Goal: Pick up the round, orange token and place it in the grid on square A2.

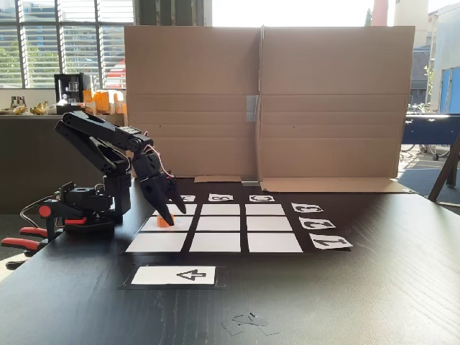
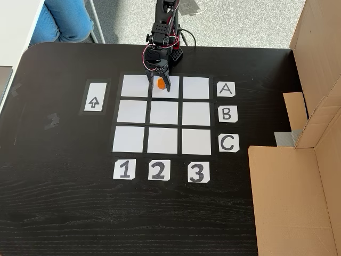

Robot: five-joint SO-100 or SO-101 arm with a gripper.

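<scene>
Black two-finger gripper (image 2: 161, 84) lowered over the 3x3 grid of white paper rectangles (image 2: 164, 113) on the dark wooden table (image 2: 64, 213), fingers open around the small bright orange plastic token (image 2: 160, 83). In a fixed view from above, token on square A2 (image 2: 165, 88), the middle cell of the row beside the A label, near that cell's left edge. Resting on the paper.

In a fixed view from the front, same gripper (image 1: 169, 218) pointing down at the left column of the grid (image 1: 215, 228), orange token (image 1: 164, 222) between the fingertips, on the middle cell (image 1: 167, 223). Black arm (image 1: 100, 154) bent over from its base at the left edge of the table (image 1: 323, 302), base held by red-handled clamps (image 1: 29, 237).

White card with a black arrow (image 2: 95, 97) lying apart from the grid, left of it seen from above, and in front of it (image 1: 175, 275) seen from the front. Number labels 1 2 3 (image 2: 158, 170) below the grid from above, letter labels A B C (image 2: 227, 114) to its right. Tall brown cardboard screen (image 1: 266, 100) standing behind the grid in the front view. Blue-trousered legs of a seated person (image 2: 64, 21) beyond the table's far corner from above.
</scene>
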